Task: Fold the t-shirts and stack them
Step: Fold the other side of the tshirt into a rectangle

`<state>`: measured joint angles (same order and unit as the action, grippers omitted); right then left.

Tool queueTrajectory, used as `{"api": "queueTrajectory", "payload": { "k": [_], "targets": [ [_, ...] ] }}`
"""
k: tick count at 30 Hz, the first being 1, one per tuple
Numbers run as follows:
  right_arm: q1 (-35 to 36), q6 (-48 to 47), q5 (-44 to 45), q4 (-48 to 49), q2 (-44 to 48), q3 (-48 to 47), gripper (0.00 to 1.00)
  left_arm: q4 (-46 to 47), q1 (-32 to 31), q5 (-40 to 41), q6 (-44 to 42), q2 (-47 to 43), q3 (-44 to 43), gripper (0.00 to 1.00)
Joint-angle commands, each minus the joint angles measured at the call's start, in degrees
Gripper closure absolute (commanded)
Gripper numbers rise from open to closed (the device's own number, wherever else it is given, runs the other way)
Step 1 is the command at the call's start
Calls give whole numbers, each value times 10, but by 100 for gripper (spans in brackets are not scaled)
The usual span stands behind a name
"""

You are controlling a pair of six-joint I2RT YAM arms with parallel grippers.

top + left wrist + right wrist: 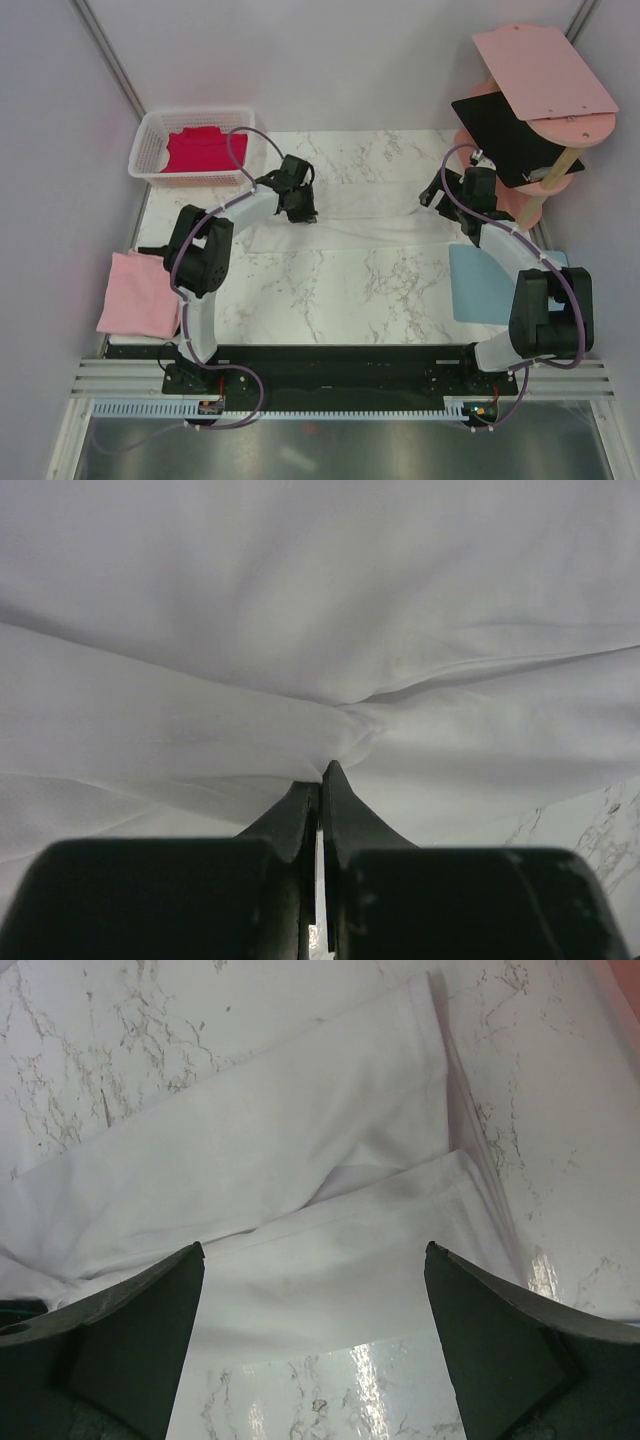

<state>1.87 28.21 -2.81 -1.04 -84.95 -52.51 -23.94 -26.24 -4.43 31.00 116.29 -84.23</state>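
Left gripper clamped shut on white shirt fold, to lift | right gripper spread wide over far end, holding nothing.

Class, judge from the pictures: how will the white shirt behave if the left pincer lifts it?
Probably floppy: the white shirt bunches into creases where the left pincer pinches it. Held at one spot, it would likely sag rather than rise flat. It looks thin, so probably light and easily dragged across the table.
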Motion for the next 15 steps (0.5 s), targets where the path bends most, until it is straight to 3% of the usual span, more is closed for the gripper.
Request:
{"api": "queueTrajectory", "payload": {
  "k": [1, 6, 8, 9, 10, 11, 14, 15],
  "targets": [
    [0, -9, -12, 12, 16, 8, 2, 15, -1, 42, -1, -20, -44, 98],
    [-1, -9, -17, 14, 3, 14, 2, 5, -1, 62, -16, -6, -101, 98],
    [0, -12, -20, 14, -4, 14, 2, -31, -1, 75, -25, 20, -166, 97],
    [0, -15, -21, 14, -11, 14, 2, -45, 0, 78, -29, 58, -191, 90],
    [-1, -17, -22, 14, -14, 13, 2, -61, 1, 76, -33, 75, -247, 54],
    [1, -19, -23, 14, -21, 13, 2, -96, 2, 80, -33, 97, -277, 37],
    [4, -25, -25, 12, -29, 11, 2, -154, 1, 121, -26, 140, -356, 1],
    [7, -30, -19, 12, -29, 10, 2, -156, 1, 129, -25, 136, -356, 0]
  ]
}}
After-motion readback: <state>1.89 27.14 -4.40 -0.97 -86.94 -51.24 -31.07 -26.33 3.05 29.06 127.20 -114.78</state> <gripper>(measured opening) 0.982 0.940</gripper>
